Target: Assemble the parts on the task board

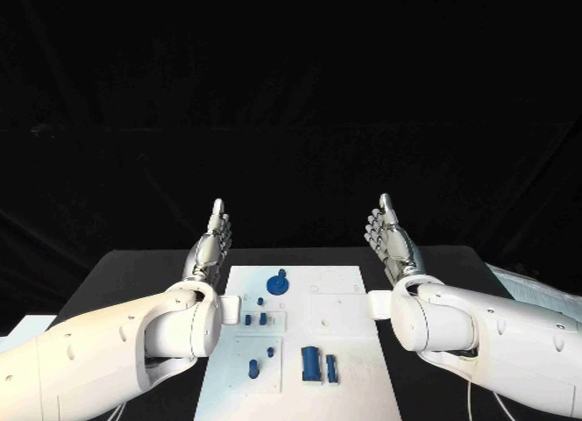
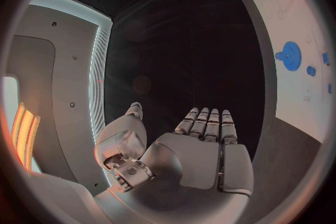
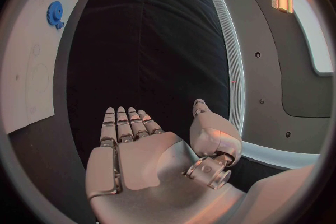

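Table (image 1: 139,272), black and broad, carries the white task board (image 1: 329,324) at its middle, running from the near edge away from the robot between the two arms. Both arms reach forward on either side of the board and are raised off it: the left hand (image 1: 210,247) stands just beside the board's far left corner and the right hand (image 1: 393,237) just beside its far right corner, each flat with fingers straight and close together, thumb apart, holding nothing and touching no part. The wrist views confirm bare palms on the left hand (image 2: 199,151) and the right hand (image 3: 136,148). On the board, a blue gear (image 1: 279,283) sits near the far end, left of centre; several small blue pegs (image 1: 256,317) lie or stand in the middle left area, though whether they are seated in holes cannot be told; two taller blue blocks (image 1: 317,365) stand side by side near the close end. The far right part of the board shows bare white outlines with nothing blue in them. As a judgement, the parts are spread apart across the board, which fits either a layout waiting for assembly or one partly seated; the pictures do not settle which.
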`<state>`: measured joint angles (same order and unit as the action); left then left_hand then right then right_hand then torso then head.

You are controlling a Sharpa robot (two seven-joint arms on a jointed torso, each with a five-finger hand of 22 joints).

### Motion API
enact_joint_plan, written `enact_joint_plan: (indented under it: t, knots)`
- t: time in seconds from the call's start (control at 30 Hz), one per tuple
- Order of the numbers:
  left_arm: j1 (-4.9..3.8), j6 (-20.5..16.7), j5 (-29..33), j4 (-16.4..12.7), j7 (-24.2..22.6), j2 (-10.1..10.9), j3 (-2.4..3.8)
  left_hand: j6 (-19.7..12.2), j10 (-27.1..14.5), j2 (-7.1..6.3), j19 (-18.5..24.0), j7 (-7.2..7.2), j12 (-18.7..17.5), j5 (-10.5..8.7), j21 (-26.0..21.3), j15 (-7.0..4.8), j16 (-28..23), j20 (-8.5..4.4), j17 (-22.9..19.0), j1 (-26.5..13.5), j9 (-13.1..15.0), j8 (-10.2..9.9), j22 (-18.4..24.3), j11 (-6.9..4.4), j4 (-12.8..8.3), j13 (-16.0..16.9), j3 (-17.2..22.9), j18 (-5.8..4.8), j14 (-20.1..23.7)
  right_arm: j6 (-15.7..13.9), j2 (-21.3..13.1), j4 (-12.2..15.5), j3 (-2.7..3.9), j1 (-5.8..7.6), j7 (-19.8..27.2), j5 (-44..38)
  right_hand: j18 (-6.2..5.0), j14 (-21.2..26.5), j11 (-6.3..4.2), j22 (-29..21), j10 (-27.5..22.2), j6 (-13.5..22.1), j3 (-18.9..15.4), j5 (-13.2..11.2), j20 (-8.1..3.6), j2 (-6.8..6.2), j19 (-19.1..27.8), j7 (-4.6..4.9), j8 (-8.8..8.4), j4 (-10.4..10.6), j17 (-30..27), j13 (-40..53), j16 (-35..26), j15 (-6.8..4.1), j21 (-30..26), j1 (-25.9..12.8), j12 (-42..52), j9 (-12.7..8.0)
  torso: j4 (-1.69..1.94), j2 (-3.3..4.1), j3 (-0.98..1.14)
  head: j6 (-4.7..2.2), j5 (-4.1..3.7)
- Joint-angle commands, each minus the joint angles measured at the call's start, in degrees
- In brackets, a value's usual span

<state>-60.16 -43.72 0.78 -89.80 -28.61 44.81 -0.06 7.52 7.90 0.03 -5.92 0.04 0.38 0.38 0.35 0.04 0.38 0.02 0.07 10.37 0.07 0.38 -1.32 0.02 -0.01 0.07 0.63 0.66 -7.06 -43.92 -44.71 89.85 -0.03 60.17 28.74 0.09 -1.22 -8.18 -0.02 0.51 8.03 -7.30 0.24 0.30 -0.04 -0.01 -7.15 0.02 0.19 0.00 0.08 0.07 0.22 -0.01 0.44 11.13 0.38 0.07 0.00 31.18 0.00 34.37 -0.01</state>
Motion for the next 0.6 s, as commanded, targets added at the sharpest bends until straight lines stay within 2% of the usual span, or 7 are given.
enact_joint_plan:
  t: [0.03,0.07,0.27,0.3,0.33,0.4,0.6]
  knots:
    - [0.00,-0.4,-0.8,-0.2,-1.2,-0.1,0.06,-2.3,-2.4,-0.03,1.8,-0.04,-0.4,-0.38,-0.4,-0.04,-0.4,-0.02,-0.1,-3.2,-0.1,-0.4,1.3,-0.02,0.0,-0.1,-0.6,-0.66,2.2,-0.2,0.0,0.1,0.03,-0.01,1.1,-0.1,1.22,2.6,0.02,-0.5,-2.5,2.3,-0.2,-0.3,0.04,0.01,2.2,-0.02,-0.19,0.0,-0.1,-0.1,-0.2,0.01,-0.4,-3.4,-0.4,-0.1,0.00,0.00,0.00,0.01,0.01]
    - [0.00,-0.4,-0.8,-0.2,-1.2,-0.1,0.06,-2.5,-2.7,-0.03,5.9,-0.04,-0.4,-0.38,-0.4,-0.04,-0.4,-0.02,-0.1,-3.5,-0.1,-0.4,1.3,-0.02,0.0,-0.1,-0.6,-0.66,2.3,-0.2,0.0,0.1,0.03,-0.01,1.1,-0.1,1.22,2.7,0.02,-0.5,-2.5,2.5,-0.2,-0.3,0.04,0.01,2.5,-0.02,-0.19,0.0,-0.1,-0.1,-0.2,0.01,-0.4,-3.7,-0.4,-0.1,0.00,0.00,0.00,0.01,0.01]
    - [0.00,-0.4,-0.8,-0.2,-1.2,-0.1,0.06,-3.4,-3.6,-0.03,5.9,-0.04,-0.4,-0.38,-0.4,-0.04,-0.4,-0.02,-0.1,-4.8,-0.1,-0.4,1.3,-0.02,0.0,-0.1,-0.6,-0.66,7.1,-0.2,0.0,0.1,0.03,-0.01,1.1,-0.1,1.22,8.2,0.02,-0.5,-8.0,7.3,-0.2,-0.3,0.04,0.01,7.1,-0.02,-0.19,0.0,-0.1,-0.1,-0.2,0.01,-0.4,-7.0,-0.4,-0.1,0.00,0.00,0.00,0.01,0.01]
    - [0.00,-0.4,-0.8,-0.2,-1.2,-0.1,0.06,-7.5,-3.8,-0.03,5.9,-0.04,-0.4,-0.38,-0.4,-0.04,-0.4,-0.02,-0.1,-5.1,-0.1,-0.4,1.3,-0.02,0.0,-0.1,-0.6,-0.66,7.1,-0.2,0.0,0.1,0.03,-0.01,1.1,-0.1,1.22,8.2,0.02,-0.5,-8.0,7.3,-0.2,-0.3,0.04,0.01,7.1,-0.02,-0.19,0.0,-0.1,-0.1,-0.2,0.01,-0.4,-11.1,-0.4,-0.1,0.00,0.00,0.00,0.01,0.01]
    - [0.00,-0.4,-0.8,-0.2,-1.2,-0.1,0.06,-7.5,-7.9,-0.03,5.9,-0.04,-0.4,-0.38,-0.4,-0.04,-0.4,-0.02,-0.1,-5.2,-0.1,-0.4,1.3,-0.02,0.0,-0.1,-0.6,-0.66,7.1,-0.2,0.0,0.1,0.03,-0.01,1.1,-0.1,1.22,8.2,0.02,-0.5,-8.0,7.3,-0.2,-0.3,0.04,0.01,7.1,-0.02,-0.19,0.0,-0.1,-0.1,-0.2,0.01,-0.4,-11.1,-0.4,-0.1,0.00,0.00,0.00,0.01,0.01]
    - [0.00,-0.4,-0.8,-0.2,-1.2,-0.1,0.06,-7.5,-7.9,-0.03,5.9,-0.04,-0.4,-0.38,-0.4,-0.04,-0.4,-0.02,-0.1,-10.4,-0.1,-0.4,1.3,-0.02,0.0,-0.1,-0.6,-0.66,7.1,-0.2,0.0,0.1,0.03,-0.01,1.1,-0.1,1.22,8.2,0.02,-0.5,-8.0,7.3,-0.2,-0.3,0.04,0.01,7.1,-0.02,-0.19,0.0,-0.1,-0.1,-0.2,0.01,-0.4,-11.1,-0.4,-0.1,0.00,0.00,0.00,0.01,0.01]
    - [0.00,-0.4,-0.8,-0.2,-1.2,-0.1,0.06,-7.5,-7.9,-0.03,5.9,-0.04,-0.4,-0.38,-0.4,-0.04,-0.4,-0.02,-0.1,-10.4,-0.1,-0.4,1.3,-0.02,0.0,-0.1,-0.6,-0.66,7.1,-0.2,0.0,0.1,0.03,-0.01,1.1,-0.1,1.22,8.2,0.02,-0.5,-8.0,7.3,-0.2,-0.3,0.04,0.01,7.1,-0.02,-0.19,0.0,-0.1,-0.1,-0.2,0.01,-0.4,-11.1,-0.4,-0.1,0.00,0.00,0.00,0.01,0.01]
